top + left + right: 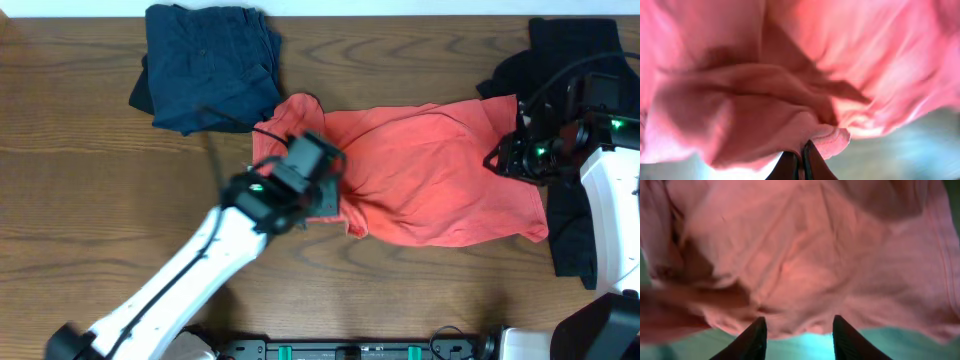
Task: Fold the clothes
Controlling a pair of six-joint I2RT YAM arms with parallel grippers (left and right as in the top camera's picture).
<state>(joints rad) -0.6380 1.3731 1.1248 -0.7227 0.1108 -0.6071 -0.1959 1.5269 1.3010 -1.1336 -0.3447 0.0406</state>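
One wooden table (80,180); left fingers (786,169) tight on red T-shirt (440,180), right fingers (751,341) apart.

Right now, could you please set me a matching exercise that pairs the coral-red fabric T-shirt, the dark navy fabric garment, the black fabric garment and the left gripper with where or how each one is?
Things:
1. coral-red T-shirt
2. dark navy garment
3. black garment
4. left gripper

Place or state:
A. along the right edge of the overhead view
B. shut, pinching a fold of red fabric
C. spread out in the middle of the overhead view
D. bunched at the top left of the overhead view

Pairs: 1-C, 2-D, 3-A, 4-B.
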